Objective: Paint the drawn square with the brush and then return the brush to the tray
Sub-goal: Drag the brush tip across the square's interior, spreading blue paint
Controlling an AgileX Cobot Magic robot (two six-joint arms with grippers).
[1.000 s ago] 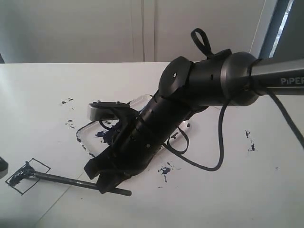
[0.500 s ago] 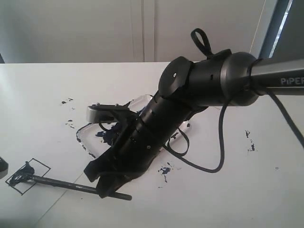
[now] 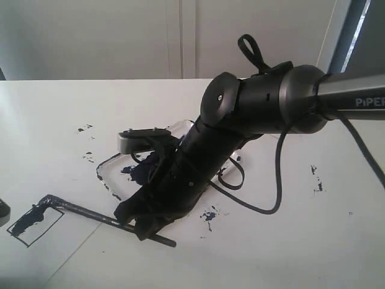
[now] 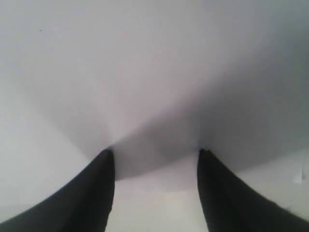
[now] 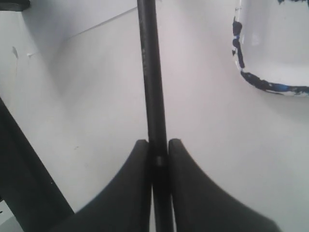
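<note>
On the white table (image 3: 60,108) the tray (image 3: 107,177), smeared blue-black, lies partly hidden behind the right arm. The right claw (image 3: 141,226) is closed tight on the brush (image 3: 84,211) near its rear end. From there the shaft runs leftward to the square (image 3: 33,226), and its tip is at the square's far corner. The square is only partly smeared, so I judge the painting step is in hand. Next, the tip should sweep over the white part. The left claw (image 4: 154,152) stands wide and holds nothing.
</note>
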